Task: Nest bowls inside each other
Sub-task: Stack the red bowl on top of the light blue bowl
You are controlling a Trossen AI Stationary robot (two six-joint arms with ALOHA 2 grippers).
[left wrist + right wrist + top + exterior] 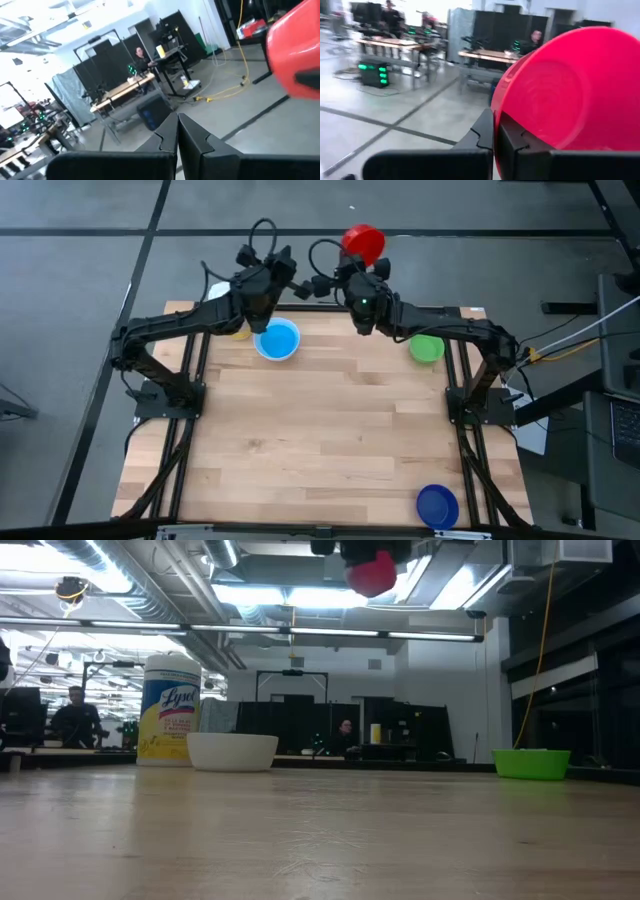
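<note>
My right gripper [357, 264] is shut on a red bowl [363, 242], high up beyond the table's far edge; the low view shows that bowl [372, 572] near its top. My left gripper [177, 134] is shut on nothing, raised over the far edge [266, 264] and pointing level into the room. A light blue bowl [278, 340] sits on the table below it, apparently inside the white bowl [232, 751]. The green bowl [426, 348] rests on its base at the far right. The dark blue bowl [437, 506] rests at the near right. My right gripper pinches the red bowl's rim [501, 107] between its two fingers, the wall passing between them. The fingers come level from the table's near side. The bowl is lifted clear and tipped on its side, one round face turned toward the wrist camera.
A white-lidded jar with a yellow label [170, 710] stands at the far left beside the white bowl. The middle and near left of the wooden table [300, 440] are bare. People sit at desks in the room beyond.
</note>
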